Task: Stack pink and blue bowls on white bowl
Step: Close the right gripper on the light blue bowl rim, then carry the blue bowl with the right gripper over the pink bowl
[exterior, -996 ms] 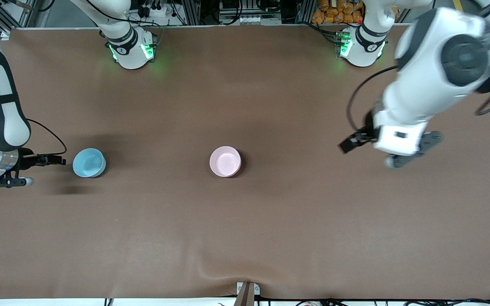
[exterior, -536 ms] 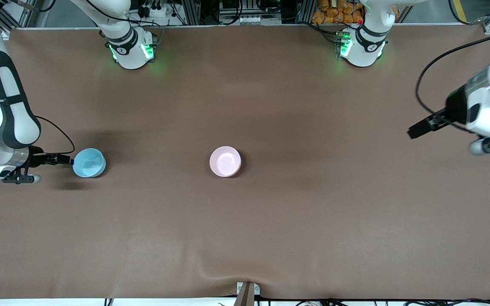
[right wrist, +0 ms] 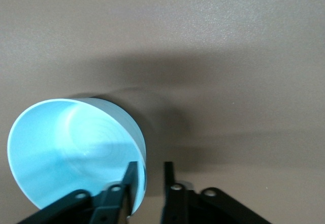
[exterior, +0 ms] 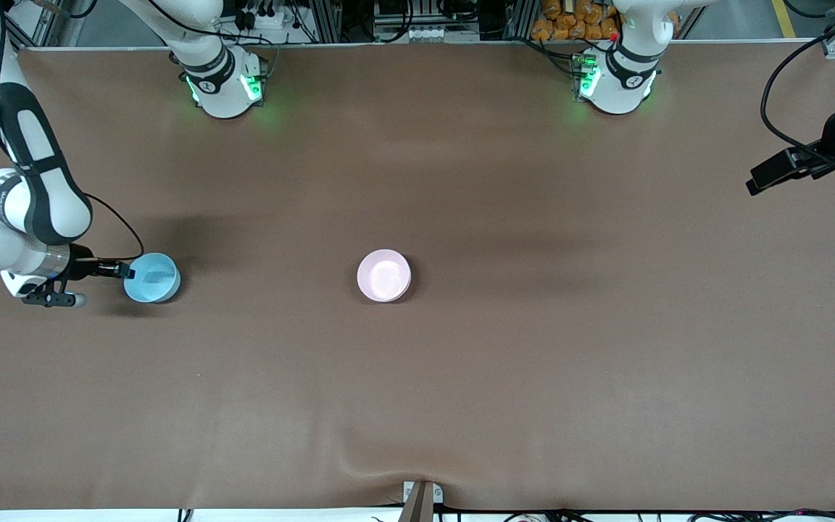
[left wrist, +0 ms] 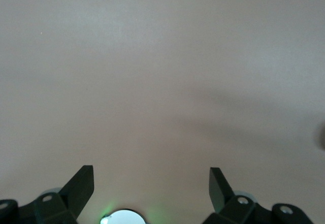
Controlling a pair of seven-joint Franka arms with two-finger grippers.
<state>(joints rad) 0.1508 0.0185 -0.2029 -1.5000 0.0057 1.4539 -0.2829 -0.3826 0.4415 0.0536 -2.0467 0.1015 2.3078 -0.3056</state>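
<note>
The blue bowl [exterior: 151,277] sits on the table [exterior: 461,362] toward the right arm's end, and the right tool [right wrist: 149,176] straddles its rim with narrowly parted fingers. The pink bowl [exterior: 384,275] sits at mid-table. The left tool [left wrist: 151,183] hangs wide open and empty over the left arm's end of the table.

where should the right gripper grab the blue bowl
By the rim wall at the right arm's end of the table. The blue bowl sits upright and open, its thin rim exposed. The right gripper already straddles that rim, one finger inside, one outside, so pinching there looks best.
</note>
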